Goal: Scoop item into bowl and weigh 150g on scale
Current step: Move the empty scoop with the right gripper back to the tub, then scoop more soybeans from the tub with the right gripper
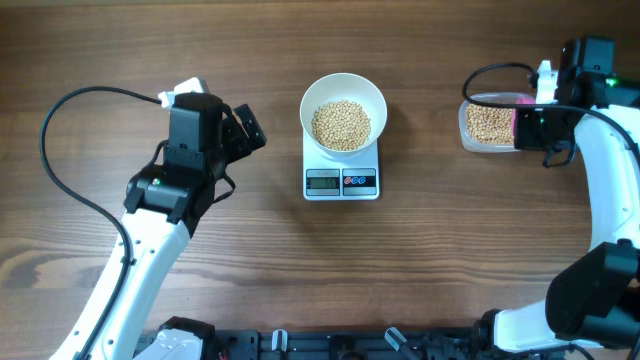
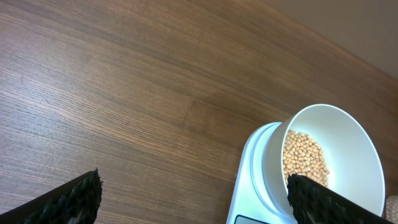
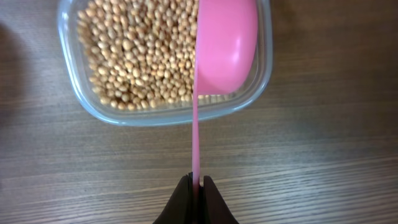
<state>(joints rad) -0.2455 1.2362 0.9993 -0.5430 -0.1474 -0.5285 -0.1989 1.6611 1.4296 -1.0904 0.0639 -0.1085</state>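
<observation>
Right hand grips scoop; scale display too small to read.

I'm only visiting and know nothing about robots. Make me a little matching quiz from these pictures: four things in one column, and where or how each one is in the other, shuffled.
Things
1. bowl
2. scoop
3. tub
4. left end effector

States
A. open, holding nothing
B. standing on the scale
C. clear, part full of beans
D. gripped by its handle in the right end effector, over the tub

Pairs: 1-B, 2-D, 3-C, 4-A
</observation>
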